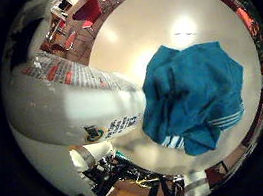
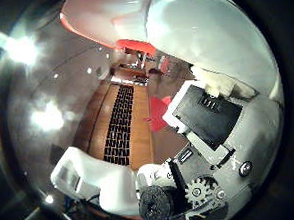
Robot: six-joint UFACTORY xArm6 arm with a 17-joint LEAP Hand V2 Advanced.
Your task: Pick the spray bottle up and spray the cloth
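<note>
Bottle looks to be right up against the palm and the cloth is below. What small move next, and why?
Probably squeeze the trigger now, or tip the nozzle slightly toward the blue cloth first. The white spray bottle fills the palm views, the hand appears curled round it, and the crumpled cloth lies close by on the white table.

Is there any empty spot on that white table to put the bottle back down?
Yes. The white table is bare beyond the blue cloth, toward the red chairs. It is crowded where the cloth lies bunched against the spray bottle, which sits close to the palm.
</note>
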